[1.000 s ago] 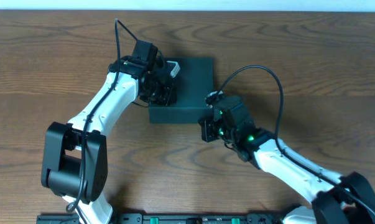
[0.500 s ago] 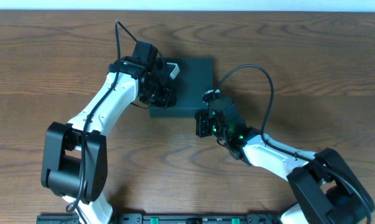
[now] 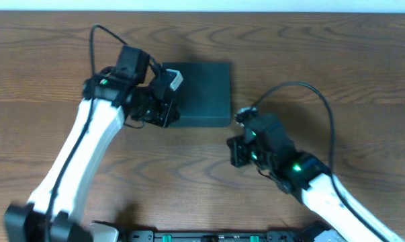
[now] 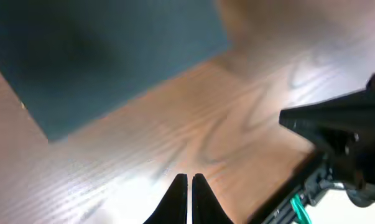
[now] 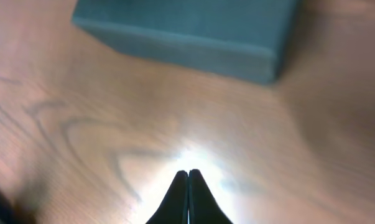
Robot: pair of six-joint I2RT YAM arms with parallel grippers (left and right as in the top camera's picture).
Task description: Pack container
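Observation:
The container (image 3: pixel 201 93) is a matte dark green, shallow, square box with its lid shut, lying on the wooden table. It also shows in the left wrist view (image 4: pixel 100 56) and in the right wrist view (image 5: pixel 193 28). My left gripper (image 3: pixel 167 115) is at the box's left front corner, shut and empty (image 4: pixel 189 180), over bare wood. My right gripper (image 3: pixel 237 153) is a little in front of the box's right front corner, shut and empty (image 5: pixel 188 175), apart from the box.
The wooden table (image 3: pixel 336 74) runs out to the left and right. The right arm (image 4: pixel 349 137) shows at the right of the left wrist view. A black rail (image 3: pixel 215 235) runs along the table's front edge.
The left gripper has pulled off the box's top to its left front corner. The right gripper has drawn back toward the front, away from the box's front edge. The box has stayed in place.

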